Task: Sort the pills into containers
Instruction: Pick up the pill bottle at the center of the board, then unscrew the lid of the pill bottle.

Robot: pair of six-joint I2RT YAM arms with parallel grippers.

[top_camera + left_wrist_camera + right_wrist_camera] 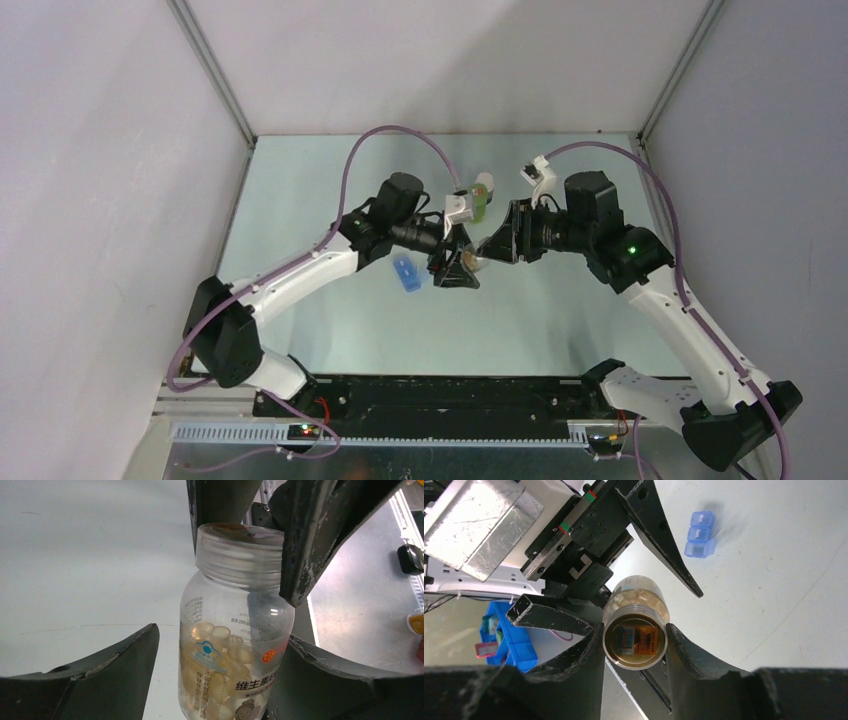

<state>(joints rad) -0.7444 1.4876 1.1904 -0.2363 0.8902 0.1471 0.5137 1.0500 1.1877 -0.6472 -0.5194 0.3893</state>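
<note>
The bottle [232, 645] is clamped at its cap [240, 552] by the right gripper [636, 642], while its body is straddled lengthwise by the open left gripper [223, 635].

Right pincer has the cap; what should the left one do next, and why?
Probably close the left pincer on the bottle. One of its fingers stands clear of the bottle wall, while the right pincer clamps the cap; a firm hold on the body seems needed before twisting.
</note>
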